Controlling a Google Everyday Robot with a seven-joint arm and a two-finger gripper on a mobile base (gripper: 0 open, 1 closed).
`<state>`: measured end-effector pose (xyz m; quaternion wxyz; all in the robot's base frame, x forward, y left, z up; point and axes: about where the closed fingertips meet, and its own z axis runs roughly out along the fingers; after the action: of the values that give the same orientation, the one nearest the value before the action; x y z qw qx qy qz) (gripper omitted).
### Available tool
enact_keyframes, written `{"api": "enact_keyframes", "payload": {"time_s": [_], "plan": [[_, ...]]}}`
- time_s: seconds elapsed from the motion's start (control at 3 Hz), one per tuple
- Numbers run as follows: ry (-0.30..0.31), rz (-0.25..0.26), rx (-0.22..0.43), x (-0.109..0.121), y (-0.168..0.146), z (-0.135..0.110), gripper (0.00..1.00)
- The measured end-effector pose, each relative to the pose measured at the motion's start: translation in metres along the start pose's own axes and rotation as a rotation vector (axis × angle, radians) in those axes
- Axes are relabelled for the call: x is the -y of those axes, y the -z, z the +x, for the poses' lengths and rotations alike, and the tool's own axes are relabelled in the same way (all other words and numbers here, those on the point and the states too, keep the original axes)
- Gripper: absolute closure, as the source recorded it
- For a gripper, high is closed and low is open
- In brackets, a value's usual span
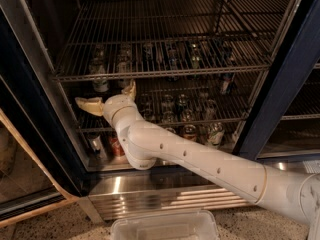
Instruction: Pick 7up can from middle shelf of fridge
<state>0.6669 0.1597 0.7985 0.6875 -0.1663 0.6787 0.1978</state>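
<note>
The fridge (282, 91) stands open, its wire racks holding drink cans. My gripper (107, 97) is inside at the left, between the upper rack and the middle shelf (235, 118). It is open: one tan finger points left, the other points up. A pale can with a silver top, which looks like the 7up can (100, 84), stands just above and left of the gripper, below the upper rack's front rail. Nothing is between the fingers. My white arm runs in from the lower right.
Several other cans (182, 104) stand on the middle shelf to the right. More cans, one of them red (116, 146), sit on the fridge floor. A steel kick plate (165, 191) and a clear plastic bin (165, 227) lie below. The glass door (20, 149) hangs open at left.
</note>
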Motion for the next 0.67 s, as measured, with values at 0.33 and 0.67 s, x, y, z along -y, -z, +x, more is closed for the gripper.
{"api": "enact_keyframes", "payload": {"time_s": [0.33, 0.67], "plan": [[0.009, 0.002, 0.023, 0.002, -0.007, -0.003, 0.00], [0.032, -0.005, 0.030, 0.004, -0.022, -0.006, 0.00]]}}
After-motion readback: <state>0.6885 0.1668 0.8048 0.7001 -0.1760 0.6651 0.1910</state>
